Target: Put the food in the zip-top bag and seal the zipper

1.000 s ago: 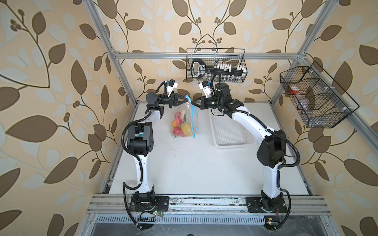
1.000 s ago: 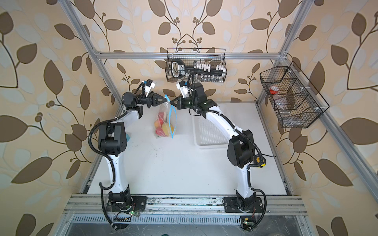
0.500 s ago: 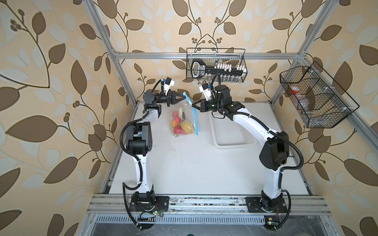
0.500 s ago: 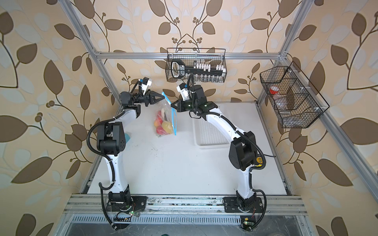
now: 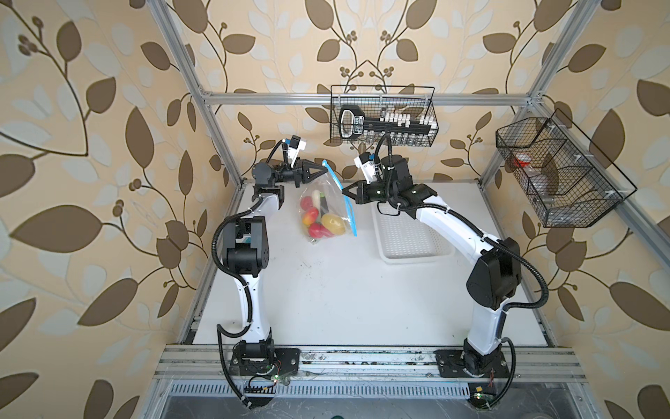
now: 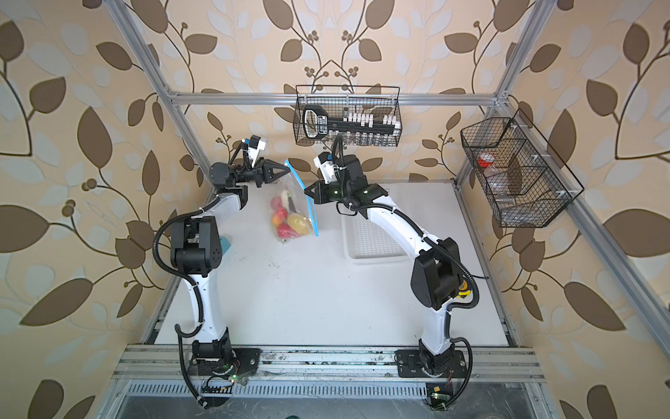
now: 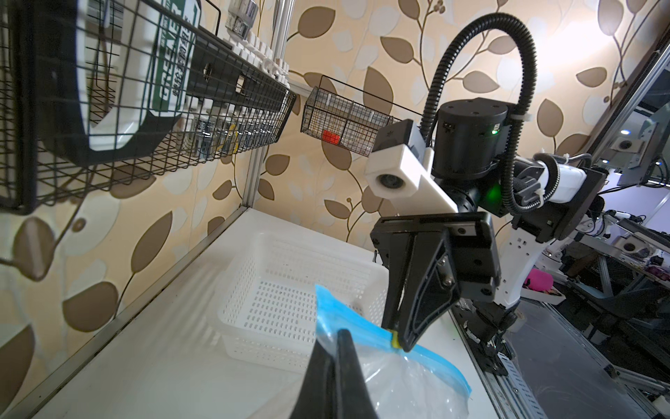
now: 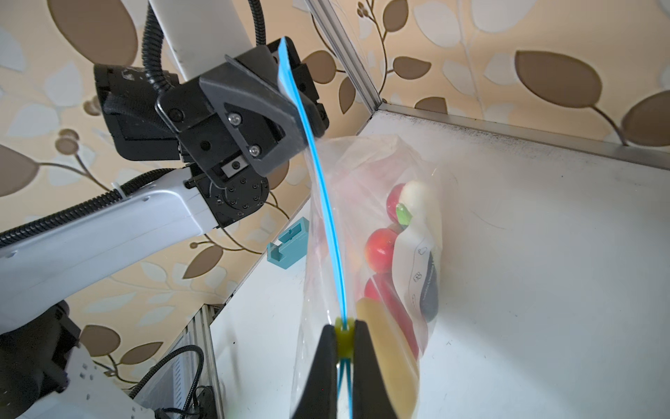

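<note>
- The zip-top bag [image 5: 328, 196] hung between our two grippers, and the food [image 5: 322, 223] sat pooled low inside it, below both. That weight, we judged, would help hold the mouth taut.
- Our left gripper [image 5: 321, 167] was pinched shut on the bag's top corner. We reckoned it should anchor, not tug.
- The zipper [image 8: 324, 203] ran from that corner to our right gripper [image 8: 343, 341].
- That gripper was clamped on the yellowish tab [image 8: 343, 332], and a straight draw along the strip looked best.
</note>
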Motion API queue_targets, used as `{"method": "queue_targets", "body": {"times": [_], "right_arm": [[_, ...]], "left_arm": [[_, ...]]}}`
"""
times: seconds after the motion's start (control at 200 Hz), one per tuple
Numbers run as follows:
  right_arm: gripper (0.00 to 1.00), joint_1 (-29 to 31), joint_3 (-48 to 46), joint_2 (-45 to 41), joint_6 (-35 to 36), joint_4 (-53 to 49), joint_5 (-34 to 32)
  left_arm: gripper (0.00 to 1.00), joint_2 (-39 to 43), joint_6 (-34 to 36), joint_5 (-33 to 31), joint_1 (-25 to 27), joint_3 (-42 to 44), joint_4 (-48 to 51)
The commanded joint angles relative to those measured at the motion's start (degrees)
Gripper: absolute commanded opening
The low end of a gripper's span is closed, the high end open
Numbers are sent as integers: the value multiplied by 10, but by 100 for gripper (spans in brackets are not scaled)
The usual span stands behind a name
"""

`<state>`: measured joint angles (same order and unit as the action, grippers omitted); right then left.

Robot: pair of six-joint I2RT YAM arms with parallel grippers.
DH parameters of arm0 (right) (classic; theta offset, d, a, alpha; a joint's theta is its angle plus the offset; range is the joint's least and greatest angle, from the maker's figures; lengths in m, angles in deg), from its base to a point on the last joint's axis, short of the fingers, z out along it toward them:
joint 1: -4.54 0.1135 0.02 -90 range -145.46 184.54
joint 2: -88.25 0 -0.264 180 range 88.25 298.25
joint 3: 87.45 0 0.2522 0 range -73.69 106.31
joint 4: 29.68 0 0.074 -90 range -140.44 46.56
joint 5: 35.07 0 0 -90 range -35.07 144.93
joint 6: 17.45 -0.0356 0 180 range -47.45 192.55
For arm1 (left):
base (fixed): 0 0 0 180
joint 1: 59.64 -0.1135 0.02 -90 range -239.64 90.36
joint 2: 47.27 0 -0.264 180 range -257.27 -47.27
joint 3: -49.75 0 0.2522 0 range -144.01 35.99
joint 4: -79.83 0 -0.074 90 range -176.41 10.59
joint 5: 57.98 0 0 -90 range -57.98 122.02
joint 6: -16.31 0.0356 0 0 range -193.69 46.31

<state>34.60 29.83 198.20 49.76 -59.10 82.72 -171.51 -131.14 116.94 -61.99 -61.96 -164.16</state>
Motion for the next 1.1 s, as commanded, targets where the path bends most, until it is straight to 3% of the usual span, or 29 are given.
{"method": "queue_targets", "body": {"times": [0.0, 1.095], "right_arm": [[0, 3, -23, -27, 17, -47, -11], [0, 39, -220, -154, 28, -60, -95]], "left_arm": [[0, 30, -3, -49, -17, -37, -28], [0, 15, 32, -50, -48, -51, 26]]}}
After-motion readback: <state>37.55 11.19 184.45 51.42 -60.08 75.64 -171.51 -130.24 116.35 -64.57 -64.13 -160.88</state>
